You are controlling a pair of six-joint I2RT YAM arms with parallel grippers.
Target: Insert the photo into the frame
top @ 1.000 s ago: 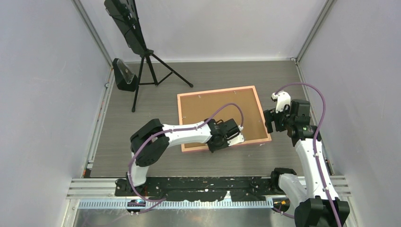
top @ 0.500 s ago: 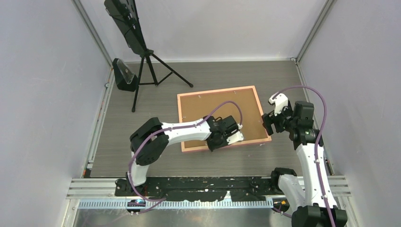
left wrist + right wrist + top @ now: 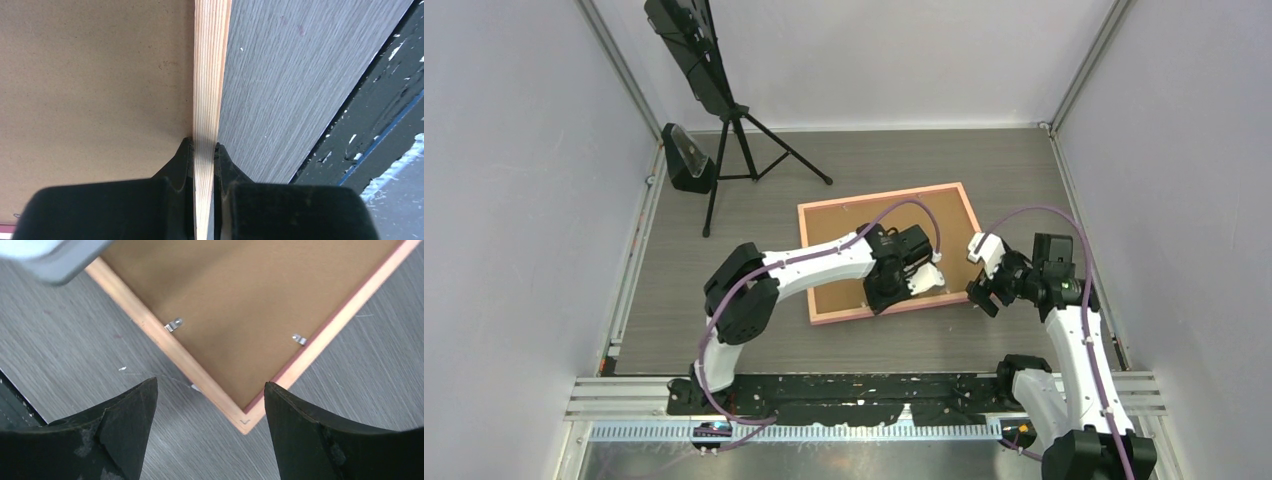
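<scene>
Robotics lab test cell.
A grey wood-grain tabletop (image 3: 904, 160) boxed in by pale panel walls (image 3: 514, 200); black metal tripod (image 3: 735, 110) at eleven o'clock.

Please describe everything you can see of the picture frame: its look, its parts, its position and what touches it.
The frame is a thin-railed rectangle, salmon-pink, with pale wood grain on its edge. It lies back-up and slightly turned on the grey table. A brown backing board fills it, with small metal clips at the rails. The left gripper is shut on its near rail. The right gripper, open, hovers over its near right corner, apparently not touching.
</scene>
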